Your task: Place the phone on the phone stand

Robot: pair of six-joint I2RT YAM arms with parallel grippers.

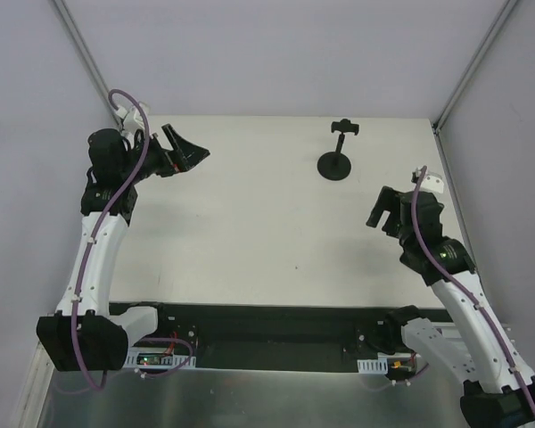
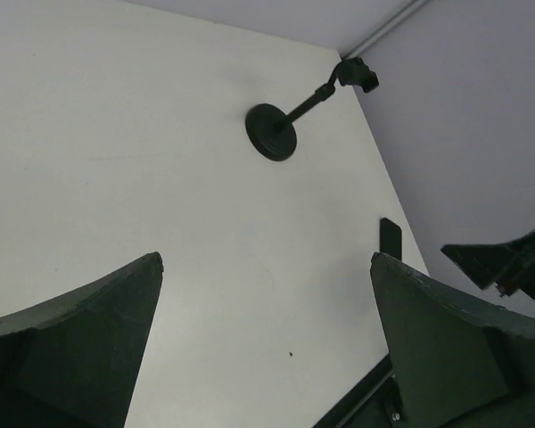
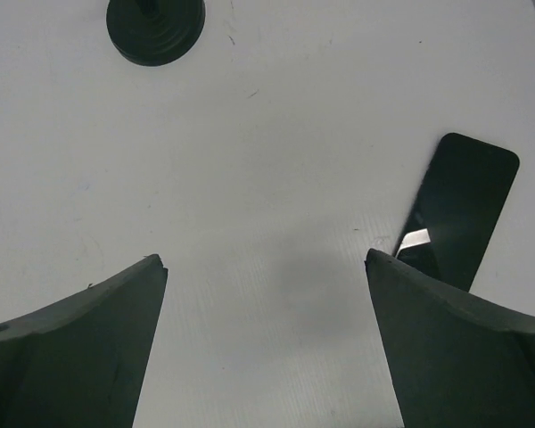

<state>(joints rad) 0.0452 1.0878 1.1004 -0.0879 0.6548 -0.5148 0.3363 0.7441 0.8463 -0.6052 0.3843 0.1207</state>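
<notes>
The phone stand (image 1: 336,165) stands upright at the back of the white table, right of centre, with nothing in its clamp. Its round base (image 3: 155,27) shows at the top of the right wrist view, and the whole stand (image 2: 271,132) in the left wrist view. The phone (image 3: 464,209) lies flat on the table by the right edge, just past my right gripper's right fingertip; it is also visible (image 2: 390,237) from the left wrist. From above, my right arm hides it. My right gripper (image 1: 388,214) (image 3: 266,259) hovers open and empty. My left gripper (image 1: 187,147) (image 2: 266,259) is raised at the back left, open and empty.
The table (image 1: 250,214) is walled by grey panels on the left, back and right. A black rail (image 1: 267,325) with both arm bases runs along the near edge. My right gripper's jaws (image 2: 508,263) show at the right of the left wrist view.
</notes>
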